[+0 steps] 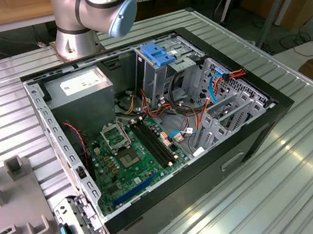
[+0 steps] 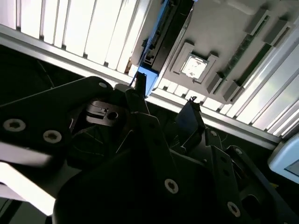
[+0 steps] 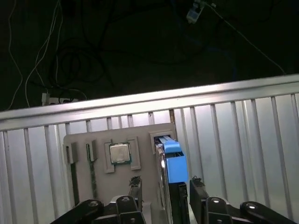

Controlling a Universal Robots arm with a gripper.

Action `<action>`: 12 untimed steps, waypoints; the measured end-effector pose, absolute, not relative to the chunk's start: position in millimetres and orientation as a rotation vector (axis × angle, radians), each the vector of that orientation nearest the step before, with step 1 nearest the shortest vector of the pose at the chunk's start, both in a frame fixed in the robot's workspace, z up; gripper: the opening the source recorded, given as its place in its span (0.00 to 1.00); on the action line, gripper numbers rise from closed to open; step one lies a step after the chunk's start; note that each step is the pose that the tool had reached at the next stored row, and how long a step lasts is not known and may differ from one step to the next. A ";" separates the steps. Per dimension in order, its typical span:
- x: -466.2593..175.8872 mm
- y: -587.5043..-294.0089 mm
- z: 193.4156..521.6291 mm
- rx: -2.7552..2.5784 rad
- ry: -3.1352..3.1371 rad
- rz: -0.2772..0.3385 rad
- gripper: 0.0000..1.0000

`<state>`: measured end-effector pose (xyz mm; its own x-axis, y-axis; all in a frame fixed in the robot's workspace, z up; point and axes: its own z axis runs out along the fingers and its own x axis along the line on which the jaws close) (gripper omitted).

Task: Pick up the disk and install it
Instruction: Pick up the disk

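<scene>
Both fingers (image 3: 198,188) of the open, empty hand (image 3: 166,187) flank the upright disk (image 3: 175,164); closing off-centre could tip it against its grey holder (image 3: 107,191).

Ribbed metal table (image 1: 308,163) carried an open computer case (image 1: 236,161) at centre; grey fixture plate (image 1: 15,204) lay at the exterior view's left; arm base (image 1: 75,43) stood beyond the case.
</scene>
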<state>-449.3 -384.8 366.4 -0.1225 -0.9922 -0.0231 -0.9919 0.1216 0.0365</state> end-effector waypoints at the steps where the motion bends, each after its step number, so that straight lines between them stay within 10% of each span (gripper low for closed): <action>1: -451.1 -384.2 364.3 2.084 -2.346 -0.062 0.53; 12: -463.5 -375.5 347.6 2.175 -2.306 -0.003 0.53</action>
